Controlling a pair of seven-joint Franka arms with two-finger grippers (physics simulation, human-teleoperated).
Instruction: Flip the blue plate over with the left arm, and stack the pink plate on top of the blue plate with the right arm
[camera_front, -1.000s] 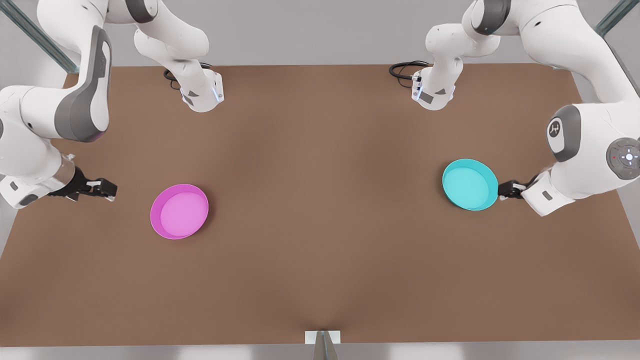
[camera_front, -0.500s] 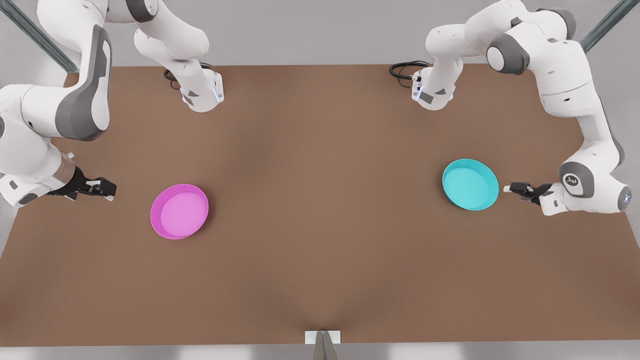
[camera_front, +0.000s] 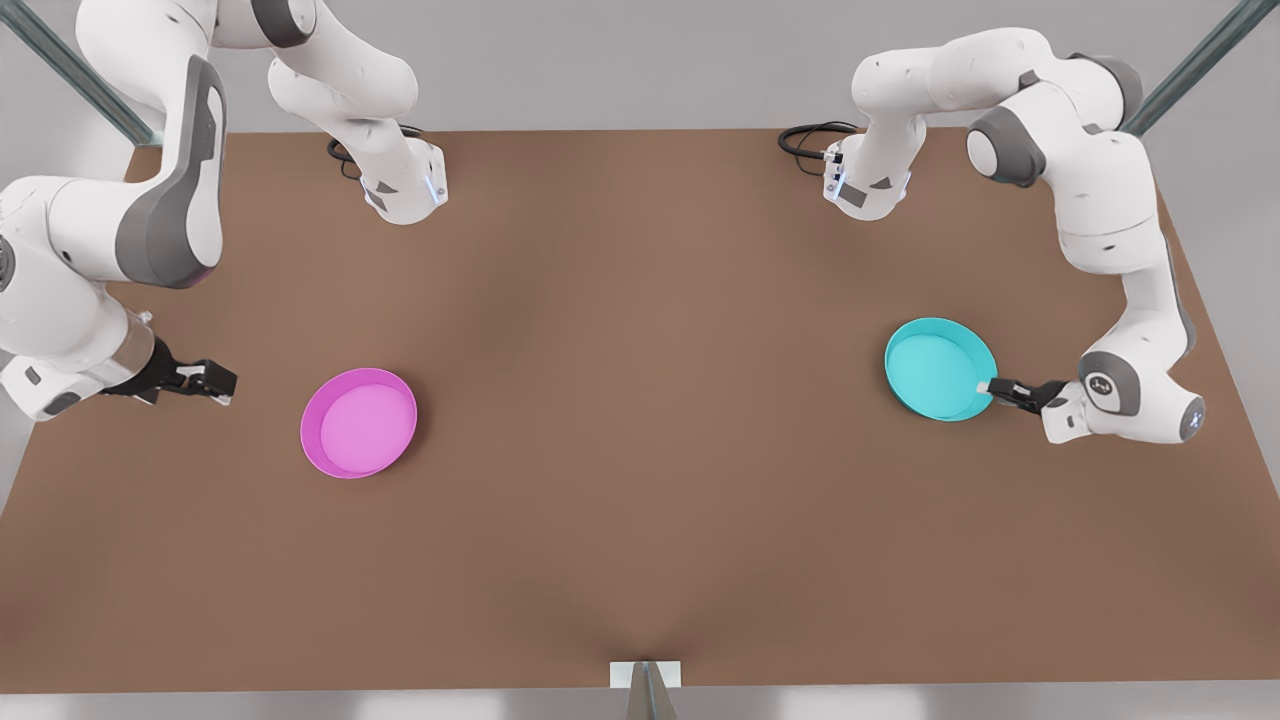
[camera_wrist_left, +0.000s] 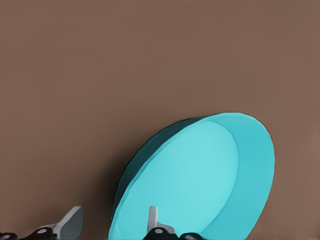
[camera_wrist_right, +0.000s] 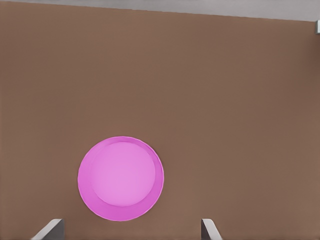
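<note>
While the blue plate (camera_front: 940, 368) lies rim-up on the brown desk (camera_front: 640, 480) toward the front view's right, exactly where it lay half a second ago, the left pincer (camera_front: 990, 388) has closed the gap that then showed between it and the dish and now sits at the plate's rim on the side away from the desk's middle. From the left wrist view, the left pincer (camera_wrist_left: 114, 224) is spread, with one finger (camera_wrist_left: 152, 219) over the plate's inner floor and the other outside the wall, so the rim of the blue plate (camera_wrist_left: 200, 175) stands between them; whether either finger already touches the wall seems doubtful from this angle. The left arm's elbow has also folded in nearer the desk than before.

Toward the front view's left, the pink plate (camera_front: 359, 422) rests flat, rim-up and unmoved, well apart from the blue one. The right pincer (camera_front: 222, 380) waits near the desk's edge, apart from the pink plate, almost where it was. Its fingers are spread wide in the right wrist view, with the pink plate (camera_wrist_right: 120, 178) lying beyond them.
</note>
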